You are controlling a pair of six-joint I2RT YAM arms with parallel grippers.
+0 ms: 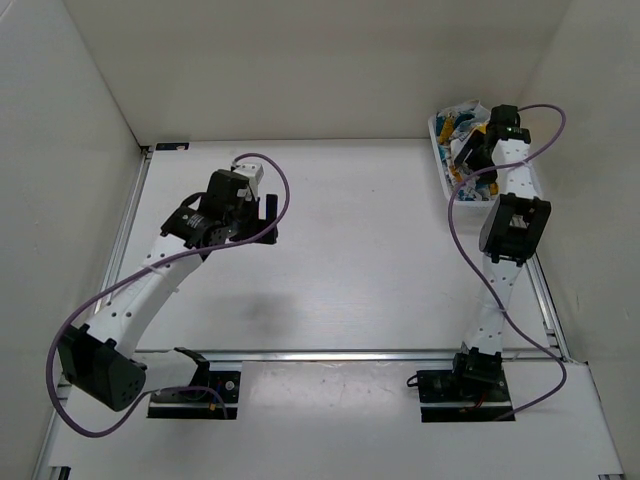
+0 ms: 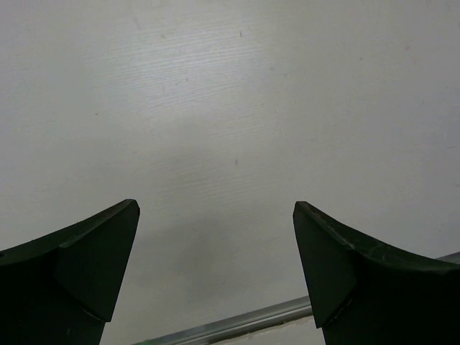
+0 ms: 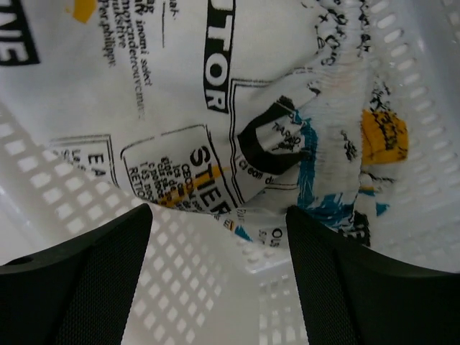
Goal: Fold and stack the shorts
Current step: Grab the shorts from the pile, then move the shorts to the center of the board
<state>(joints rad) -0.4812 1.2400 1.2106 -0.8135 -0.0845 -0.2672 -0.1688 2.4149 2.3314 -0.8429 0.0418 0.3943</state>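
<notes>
White table [image 1: 350, 250] underlies released left pincer [image 2: 215, 207]; outstretched right pincer [image 3: 219, 210] gapes over shorts [image 3: 180, 86].

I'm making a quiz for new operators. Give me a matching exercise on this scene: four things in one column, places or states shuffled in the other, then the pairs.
1. white comic-print fabric shorts
2. white plastic mesh basket
3. left gripper
4. right gripper

A. open over bare table
B. at the table's far right corner
C. open above the basket
D. crumpled inside the basket

Pairs: 1-D, 2-B, 3-A, 4-C.
</notes>
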